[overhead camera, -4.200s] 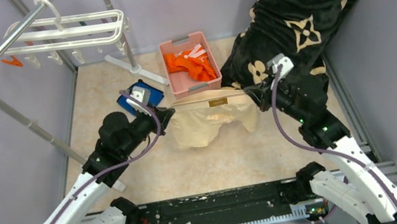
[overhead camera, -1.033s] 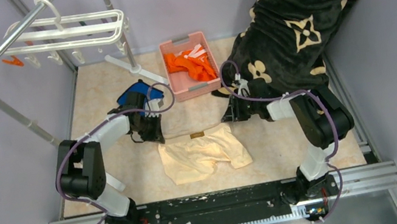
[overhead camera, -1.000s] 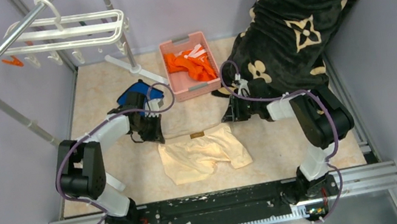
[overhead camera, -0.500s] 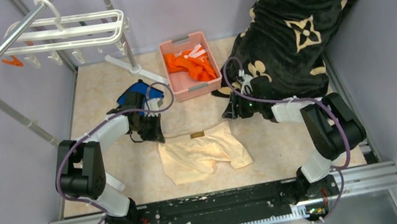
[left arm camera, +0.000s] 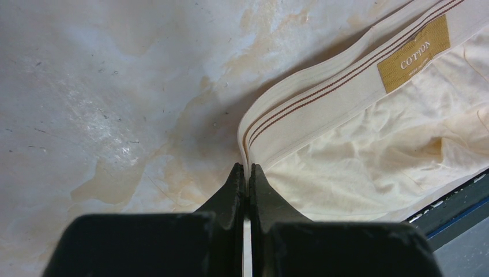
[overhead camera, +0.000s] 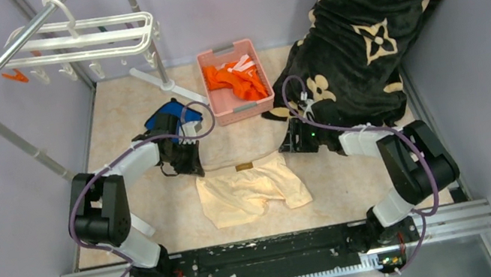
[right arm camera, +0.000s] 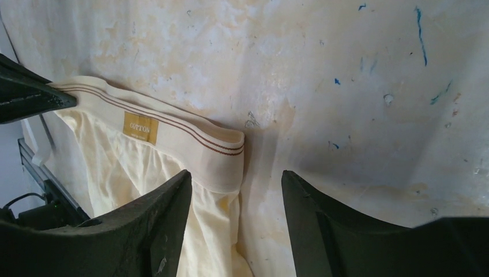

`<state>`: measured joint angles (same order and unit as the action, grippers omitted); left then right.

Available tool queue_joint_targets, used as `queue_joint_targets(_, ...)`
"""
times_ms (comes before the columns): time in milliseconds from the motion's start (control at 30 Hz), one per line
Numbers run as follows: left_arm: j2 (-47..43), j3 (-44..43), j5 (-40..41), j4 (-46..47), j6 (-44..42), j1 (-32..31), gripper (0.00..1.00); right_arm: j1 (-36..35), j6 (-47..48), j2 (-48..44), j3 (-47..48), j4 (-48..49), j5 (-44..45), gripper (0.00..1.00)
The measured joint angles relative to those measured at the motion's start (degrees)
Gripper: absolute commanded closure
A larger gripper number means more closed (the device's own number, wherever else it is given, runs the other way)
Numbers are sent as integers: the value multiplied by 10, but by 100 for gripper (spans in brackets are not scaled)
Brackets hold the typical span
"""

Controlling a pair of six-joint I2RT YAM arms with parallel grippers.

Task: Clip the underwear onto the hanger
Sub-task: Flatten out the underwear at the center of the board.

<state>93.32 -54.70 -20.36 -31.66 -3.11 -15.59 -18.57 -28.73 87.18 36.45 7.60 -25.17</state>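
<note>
Peach underwear (overhead camera: 252, 191) lying flat on table (overhead camera: 124, 114); left gripper (left arm camera: 246, 176) pinching waistband (left arm camera: 323, 98) at left end, fingers closed tight on fabric, likely anchoring corner for lift; right gripper (right arm camera: 235, 176) straddling opposite end, fingers wide, holding nothing; hanger (overhead camera: 88, 40) hanging on rack pole (overhead camera: 6, 49), well apart at far left.

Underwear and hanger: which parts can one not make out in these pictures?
- Waistband corner of the pale peach fabric underwear: top view, hidden under the left pincer.
- Small print on its gold label: left wrist view, too small.
- Dangling clips of the white plastic bar hanger: top view, too small.
</note>
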Motion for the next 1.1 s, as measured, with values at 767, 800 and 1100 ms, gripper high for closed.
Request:
queue_joint_targets(767,-4,0,-4,0,-2,0,100,-13,-35,56,-4,66,-24,65)
queue_joint_targets(800,-4,0,-4,0,-2,0,100,-13,-35,56,-4,65,-24,71)
queue_joint_targets(1100,-24,6,-9,9,-2,3,100,-16,-34,44,-7,62,-22,100)
